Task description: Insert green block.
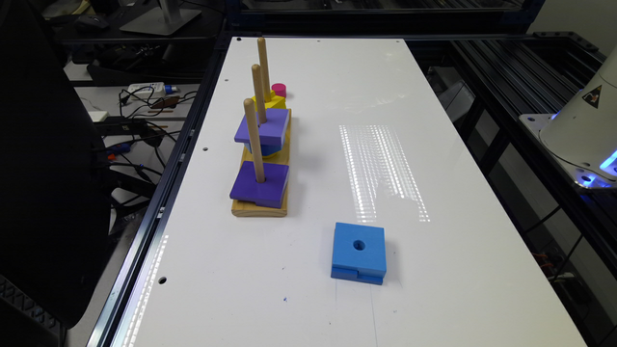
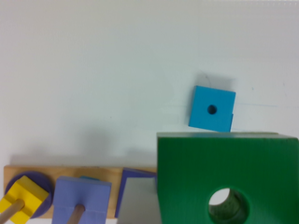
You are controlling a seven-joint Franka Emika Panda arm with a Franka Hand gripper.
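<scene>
While the green block (image 2: 196, 175) sits large and close under the wrist cam, its matte dark green top face reads flat and square-cut, w/ a round centre hole through which something pale and ribbed shows. It hangs high over the scene, overlapping the near end of the wooden base (image 2: 119, 173) and one purple block in that view. The jaws are shut on the block: one finger is visible, a grey wedge shape beside the block's edge.

Below and off to one side of the block lies the blue block (image 1: 359, 252), a square foam-like piece w/ small round hole, two layers w/ a notch on its front edge, flat on the white table (image 1: 458, 270), well apart from the base.

The base is a pale wood plank (image 1: 260, 208) carrying three upright round wooden pegs in a row. Nearest peg (image 1: 254, 140) holds a dark purple square block (image 1: 260, 184) lying flat. Middle peg (image 1: 259, 94) holds a lighter purple square block (image 1: 263, 126) atop a blue piece (image 1: 264, 149). Far peg (image 1: 263, 61) holds a yellow block (image 1: 270, 101), angular. A small pink cylinder (image 1: 278, 89) stands just beyond it.

Table surface is smooth, glossy white, w/ a striped light reflection (image 1: 381, 173). At the exterior view's right edge, the arm's white rounded base (image 1: 585, 120) w/ blue glow
</scene>
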